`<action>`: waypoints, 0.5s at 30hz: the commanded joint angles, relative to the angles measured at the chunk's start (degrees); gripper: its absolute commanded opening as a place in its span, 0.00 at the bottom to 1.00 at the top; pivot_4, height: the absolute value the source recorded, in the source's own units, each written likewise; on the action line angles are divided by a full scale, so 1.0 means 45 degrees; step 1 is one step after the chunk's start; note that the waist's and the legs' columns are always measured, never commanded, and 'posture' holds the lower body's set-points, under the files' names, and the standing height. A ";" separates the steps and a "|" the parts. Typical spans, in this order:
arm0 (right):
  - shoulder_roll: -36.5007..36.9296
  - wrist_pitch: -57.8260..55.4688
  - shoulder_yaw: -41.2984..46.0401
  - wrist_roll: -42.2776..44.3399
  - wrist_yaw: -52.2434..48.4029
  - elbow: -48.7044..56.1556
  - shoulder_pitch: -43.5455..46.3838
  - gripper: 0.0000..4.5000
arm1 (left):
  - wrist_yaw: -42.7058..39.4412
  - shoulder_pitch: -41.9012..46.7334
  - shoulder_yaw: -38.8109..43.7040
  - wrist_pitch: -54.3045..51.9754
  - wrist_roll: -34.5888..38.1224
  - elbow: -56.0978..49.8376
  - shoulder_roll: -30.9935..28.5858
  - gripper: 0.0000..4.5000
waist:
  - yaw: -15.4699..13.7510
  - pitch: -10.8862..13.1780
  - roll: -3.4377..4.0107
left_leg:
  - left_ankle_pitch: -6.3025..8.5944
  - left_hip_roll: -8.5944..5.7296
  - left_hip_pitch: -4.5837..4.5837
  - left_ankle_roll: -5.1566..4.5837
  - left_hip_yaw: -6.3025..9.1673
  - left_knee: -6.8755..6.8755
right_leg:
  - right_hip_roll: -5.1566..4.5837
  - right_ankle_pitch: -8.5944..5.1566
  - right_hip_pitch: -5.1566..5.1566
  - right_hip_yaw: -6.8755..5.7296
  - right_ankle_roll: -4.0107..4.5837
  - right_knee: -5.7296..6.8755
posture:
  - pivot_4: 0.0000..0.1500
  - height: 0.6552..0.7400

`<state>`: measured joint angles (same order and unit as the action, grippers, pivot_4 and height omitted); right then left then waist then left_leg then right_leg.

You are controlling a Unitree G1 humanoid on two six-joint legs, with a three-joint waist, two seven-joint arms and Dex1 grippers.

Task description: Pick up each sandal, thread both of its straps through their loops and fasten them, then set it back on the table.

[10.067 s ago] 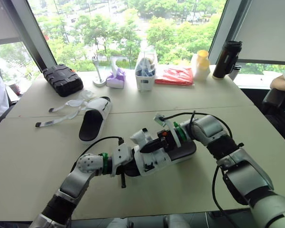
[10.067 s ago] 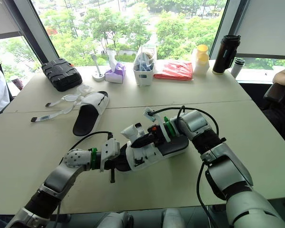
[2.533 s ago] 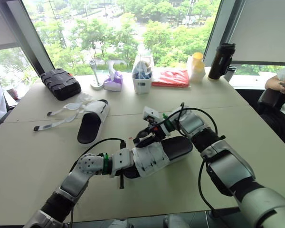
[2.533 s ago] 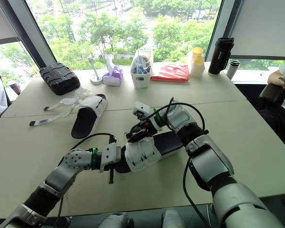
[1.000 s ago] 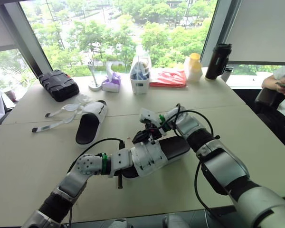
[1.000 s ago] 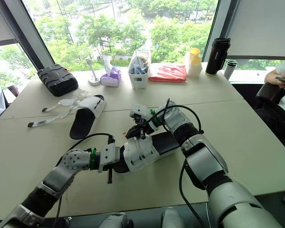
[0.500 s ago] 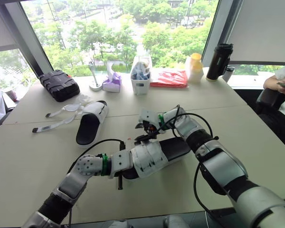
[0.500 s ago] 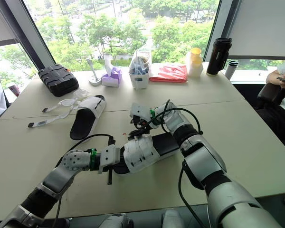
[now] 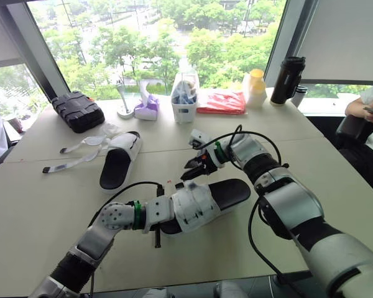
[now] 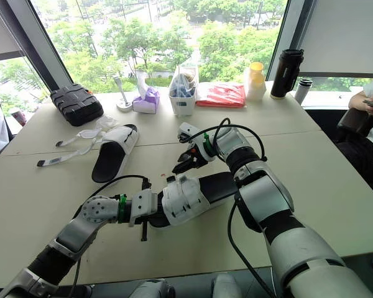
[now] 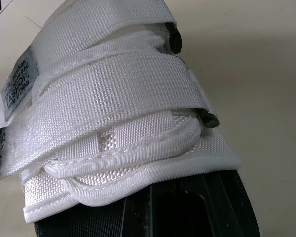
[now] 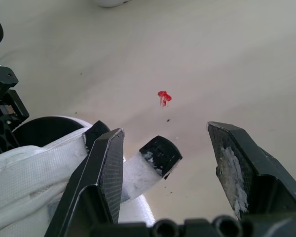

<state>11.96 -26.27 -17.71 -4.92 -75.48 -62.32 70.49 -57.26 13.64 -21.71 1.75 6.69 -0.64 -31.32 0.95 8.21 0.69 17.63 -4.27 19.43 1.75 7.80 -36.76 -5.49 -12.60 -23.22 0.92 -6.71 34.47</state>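
- Left arm (image 9: 98, 237) and right arm (image 9: 286, 202): silver-grey shells, black joints.
- Green ring (image 9: 137, 214) at each wrist; black cables (image 9: 140, 182) loop alongside.
- Right fingers (image 12: 101, 173) black, pads seemingly scuffed white.

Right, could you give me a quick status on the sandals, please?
Right gripper open, strap tip just beyond its fingers. Left gripper at toe of near sandal. Far sandal: straps loose.

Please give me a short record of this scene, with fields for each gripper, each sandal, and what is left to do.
right gripper: open, strap tip just beyond its fingers
left gripper: at the near sandal's front end
near sandal: both straps wrapped across its top
far sandal: on the table, loose straps beside it
left to do: far sandal unfastened
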 commanded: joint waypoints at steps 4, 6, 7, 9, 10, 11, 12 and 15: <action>-0.0473 -0.0922 0.0065 -0.0160 -0.0004 -0.0591 0.0294 0.63 | -0.0312 -0.0797 -0.1438 -0.0831 -0.1516 0.1735 -0.0181 0.00 | -0.0004 0.0000 0.0000 | 0.0000 -0.0004 0.0000 0.0000 0.0000 0.0000 | -0.0001 0.0001 -0.0001 0.0000 -0.0003 0.0000 | 1.00 1.00; -0.0567 -0.1228 0.0057 -0.0167 -0.0189 -0.0781 0.0322 0.63 | -0.0289 -0.0839 -0.1429 -0.0850 -0.1512 0.1681 -0.0190 0.00 | -0.0006 0.0000 0.0000 | 0.0000 -0.0005 0.0000 0.0000 0.0000 0.0000 | -0.0001 0.0001 -0.0002 0.0000 -0.0003 0.0000 | 1.00 1.00; -0.0599 -0.1368 0.0074 -0.0151 -0.0251 -0.0855 0.0349 0.63 | -0.0284 -0.0844 -0.1424 -0.0863 -0.1506 0.1666 -0.0191 0.00 | -0.0006 0.0000 0.0000 | 0.0000 -0.0005 0.0000 0.0000 0.0000 0.0000 | -0.0001 0.0001 -0.0002 0.0000 -0.0003 0.0000 | 1.00 1.00; -0.0633 -0.1436 0.0074 -0.0170 -0.0288 -0.0929 0.0348 0.63 | -0.0271 -0.0866 -0.1411 -0.0878 -0.1499 0.1641 -0.0201 0.00 | -0.0005 0.0000 0.0000 | 0.0000 -0.0005 0.0000 0.0000 0.0000 0.0000 | -0.0001 0.0002 -0.0001 0.0000 -0.0003 0.0000 | 1.00 1.00; -0.0642 -0.1444 0.0080 -0.0178 -0.0281 -0.0946 0.0348 0.63 | -0.0264 -0.0880 -0.1404 -0.0875 -0.1500 0.1634 -0.0210 0.00 | -0.0005 0.0000 0.0000 | 0.0000 -0.0006 0.0000 0.0000 0.0000 0.0000 | -0.0001 0.0001 -0.0001 0.0000 -0.0003 0.0000 | 1.00 1.00; -0.0653 -0.1453 0.0128 -0.0148 -0.0268 -0.0959 0.0355 0.58 | -0.0254 -0.0898 -0.1396 -0.0876 -0.1497 0.1625 -0.0217 0.00 | -0.0005 0.0000 0.0000 | 0.0000 -0.0007 0.0000 0.0001 0.0000 0.0000 | -0.0001 0.0001 -0.0002 -0.0001 -0.0003 0.0000 | 1.00 1.00; -0.0653 -0.1471 0.0162 -0.0129 -0.0277 -0.0977 0.0378 0.52 | -0.0244 -0.0906 -0.1387 -0.0882 -0.1492 0.1625 -0.0216 0.00 | -0.0005 0.0000 -0.0001 | 0.0000 -0.0007 -0.0001 0.0000 0.0000 0.0000 | -0.0001 0.0001 -0.0001 0.0000 -0.0004 0.0000 | 1.00 1.00; -0.0625 -0.1628 0.0339 0.0012 -0.0393 -0.0995 0.0494 0.24 | -0.0226 -0.0922 -0.1381 -0.0873 -0.1501 0.1628 -0.0220 0.00 | -0.0008 0.0000 0.0000 | 0.0000 -0.0009 0.0001 0.0001 0.0000 0.0000 | -0.0001 0.0001 0.0000 -0.0001 -0.0004 0.0000 | 1.00 1.00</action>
<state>9.65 -32.80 -16.93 -5.50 -75.87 -66.71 70.96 -57.30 13.65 -21.72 1.77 6.69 -0.63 -31.24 0.91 8.21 0.69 17.63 -4.31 19.44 1.75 7.80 -36.76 -5.50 -12.60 -23.22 0.91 -6.74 34.46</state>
